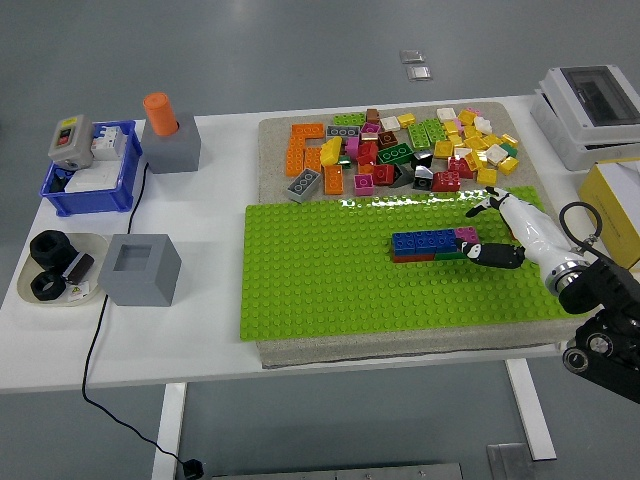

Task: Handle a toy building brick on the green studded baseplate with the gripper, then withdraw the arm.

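The green studded baseplate (320, 280) lies on a beige mat at the table's middle. On it stands a short row of bricks: blue bricks (423, 240) with a pink brick (464, 235) at the right end, over red and green bricks (450, 255). My right hand (477, 232), white with black fingertips, reaches in from the right at the row's right end. Its fingers (485, 207) are spread, the thumb low beside the green brick, and they hold nothing. The left arm is out of view.
A pile of loose bricks (400, 150) lies on the mat behind the baseplate. Left stand a grey block with an orange cylinder (160, 115), a hollow grey block (139, 268), a blue bin (88, 185) and a tray (28, 290). White and yellow boxes (600, 110) stand right.
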